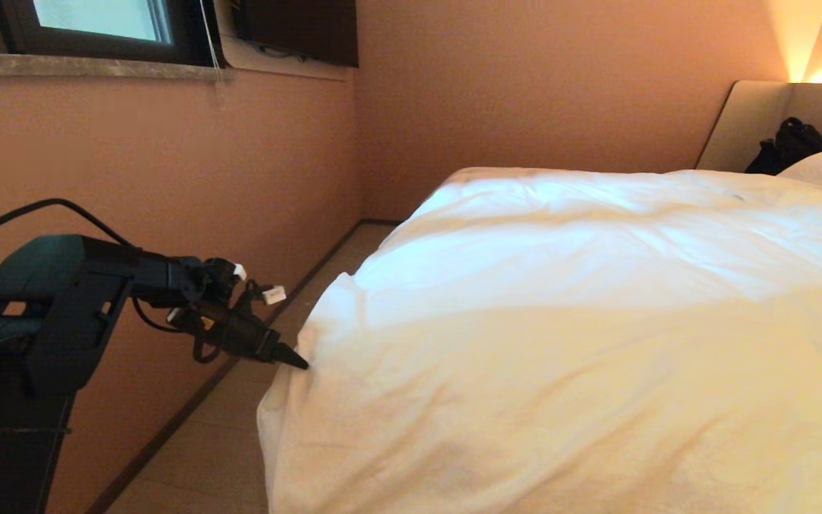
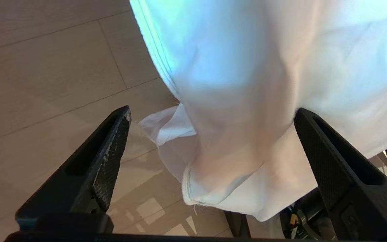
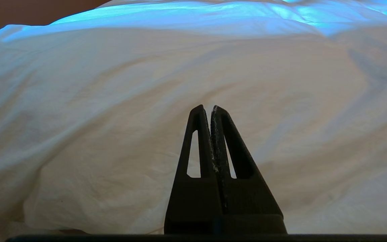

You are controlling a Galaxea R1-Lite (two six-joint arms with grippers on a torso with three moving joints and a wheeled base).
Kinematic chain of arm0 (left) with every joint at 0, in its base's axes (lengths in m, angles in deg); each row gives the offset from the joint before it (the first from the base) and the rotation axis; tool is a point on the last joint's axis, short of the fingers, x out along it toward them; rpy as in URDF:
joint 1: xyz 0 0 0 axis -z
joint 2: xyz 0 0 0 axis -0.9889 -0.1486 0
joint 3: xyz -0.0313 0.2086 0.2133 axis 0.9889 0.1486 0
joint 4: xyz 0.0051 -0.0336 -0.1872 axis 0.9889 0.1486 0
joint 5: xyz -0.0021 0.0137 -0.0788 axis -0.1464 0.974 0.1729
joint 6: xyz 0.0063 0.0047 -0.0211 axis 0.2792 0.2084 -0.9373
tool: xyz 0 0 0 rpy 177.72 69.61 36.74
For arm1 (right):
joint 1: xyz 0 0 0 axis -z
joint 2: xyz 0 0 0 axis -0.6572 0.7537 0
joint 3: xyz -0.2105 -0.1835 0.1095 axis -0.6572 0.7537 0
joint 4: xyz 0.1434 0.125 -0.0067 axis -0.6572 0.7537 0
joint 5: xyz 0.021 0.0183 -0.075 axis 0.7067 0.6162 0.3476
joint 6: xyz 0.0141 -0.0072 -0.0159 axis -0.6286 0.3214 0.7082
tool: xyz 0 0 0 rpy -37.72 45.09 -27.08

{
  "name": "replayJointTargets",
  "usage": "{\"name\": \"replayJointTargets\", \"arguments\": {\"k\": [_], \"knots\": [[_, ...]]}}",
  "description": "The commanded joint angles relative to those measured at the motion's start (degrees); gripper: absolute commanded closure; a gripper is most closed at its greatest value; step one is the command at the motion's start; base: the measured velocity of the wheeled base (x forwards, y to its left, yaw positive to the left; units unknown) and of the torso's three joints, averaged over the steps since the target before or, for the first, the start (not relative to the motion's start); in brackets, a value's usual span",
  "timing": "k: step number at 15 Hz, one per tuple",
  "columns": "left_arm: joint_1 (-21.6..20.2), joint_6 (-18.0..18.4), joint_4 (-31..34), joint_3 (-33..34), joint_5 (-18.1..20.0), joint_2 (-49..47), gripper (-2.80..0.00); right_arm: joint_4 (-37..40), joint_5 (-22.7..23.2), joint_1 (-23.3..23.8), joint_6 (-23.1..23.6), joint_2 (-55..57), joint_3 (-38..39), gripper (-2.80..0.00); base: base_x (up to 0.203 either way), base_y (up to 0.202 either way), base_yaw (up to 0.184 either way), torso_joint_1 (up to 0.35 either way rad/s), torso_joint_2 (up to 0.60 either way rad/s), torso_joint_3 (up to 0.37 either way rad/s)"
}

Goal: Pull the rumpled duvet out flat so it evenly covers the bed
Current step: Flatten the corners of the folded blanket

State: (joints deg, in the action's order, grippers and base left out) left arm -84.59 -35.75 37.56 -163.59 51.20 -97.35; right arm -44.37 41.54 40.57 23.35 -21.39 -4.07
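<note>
Duvet (image 1: 596,321) lengthwise along bed, toward headboard (image 1: 760,118)

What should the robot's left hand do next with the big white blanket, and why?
Probably ease forward a little and close on the hanging corner. The left gripper is wide open with the duvet corner drooping between its fingers toward the floor, nothing pinched yet. The right gripper is shut and idle.

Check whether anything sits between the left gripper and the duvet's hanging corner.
Nothing visible does. The left gripper is open right at the duvet, whose hanging corner lies between its fingers, above the floor.
</note>
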Motion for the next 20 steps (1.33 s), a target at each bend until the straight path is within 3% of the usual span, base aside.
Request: {"name": "replayJointTargets", "arguments": {"k": [1, 2, 20], "knots": [[0.1, 0.1, 0.3, -0.5, 0.2, -0.2, -1.98, 0.0, 0.0, 0.0, 0.0, 0.0, 0.0, 0.00, 0.000, 0.000, 0.000, 0.000, 0.00, 0.000], [0.2, 0.1, 0.3, -0.8, 0.3, -0.3, 0.00, 0.0, 0.0, 0.0, 0.0, 0.0, 0.0, 0.00, 0.000, 0.000, 0.000, 0.000, 0.00, 0.000], [0.4, -0.2, 0.9, -0.5, 0.1, 0.8, 0.00, 0.0, 0.0, 0.0, 0.0, 0.0, 0.0, 0.00, 0.000, 0.000, 0.000, 0.000, 0.00, 0.000]]}}
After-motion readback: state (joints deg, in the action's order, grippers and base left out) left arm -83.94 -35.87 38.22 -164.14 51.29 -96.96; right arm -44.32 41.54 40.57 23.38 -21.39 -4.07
